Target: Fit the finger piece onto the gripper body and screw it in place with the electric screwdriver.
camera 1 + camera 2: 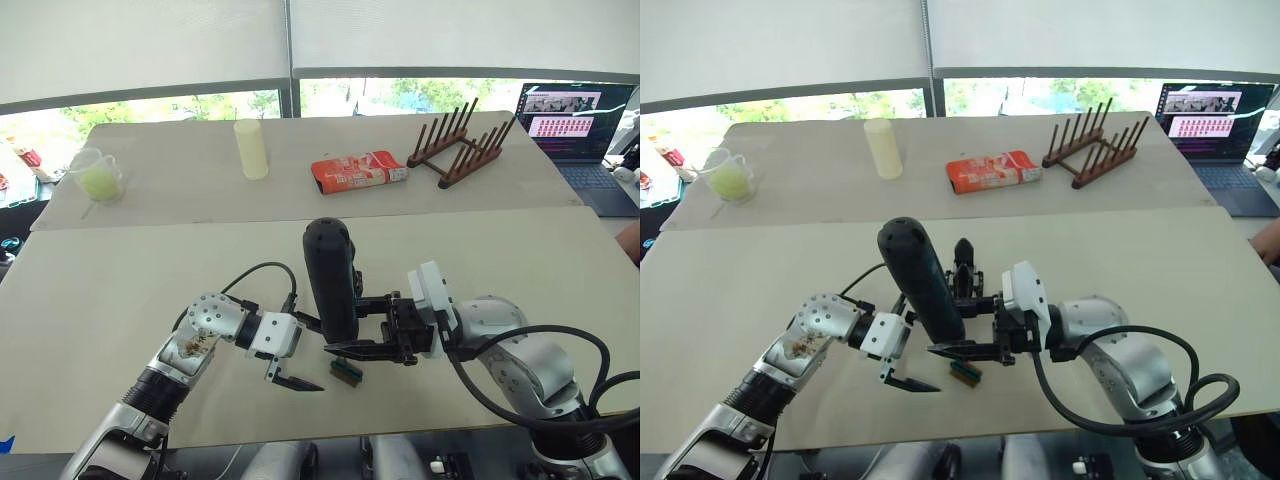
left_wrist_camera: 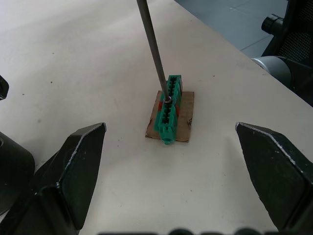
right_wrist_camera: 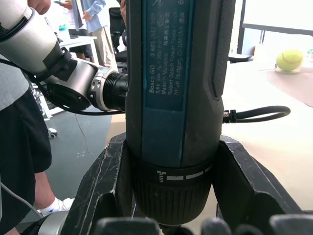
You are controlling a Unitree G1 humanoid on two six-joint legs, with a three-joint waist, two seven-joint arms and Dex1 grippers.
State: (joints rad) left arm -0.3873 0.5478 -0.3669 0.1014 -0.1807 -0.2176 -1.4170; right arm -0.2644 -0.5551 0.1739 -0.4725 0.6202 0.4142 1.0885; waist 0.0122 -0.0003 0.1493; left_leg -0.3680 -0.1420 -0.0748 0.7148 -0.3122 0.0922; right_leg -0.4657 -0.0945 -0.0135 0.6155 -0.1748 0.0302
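Observation:
The electric screwdriver [image 1: 330, 280] stands upright near the table's front, my right gripper [image 1: 338, 325] shut around its lower barrel [image 3: 176, 73]. Its thin metal bit [image 2: 154, 49] comes down onto a small green block [image 2: 168, 110] lying on a brown card. My left gripper [image 1: 305, 352] is open just left of the block, its fingers [image 2: 83, 152] spread to either side of it. The gripper body [image 1: 965, 262], black with a pointed finger sticking up, sits right behind the screwdriver, mostly hidden. The finger piece is out of view.
On the far table stand a pale yellow cylinder [image 1: 251, 149], a red packet [image 1: 357, 171], a wooden peg rack [image 1: 463, 147] and a cup with green contents [image 1: 97, 177]. A laptop [image 1: 575, 120] sits at the far right. People stand to the side of the table [image 3: 90, 19].

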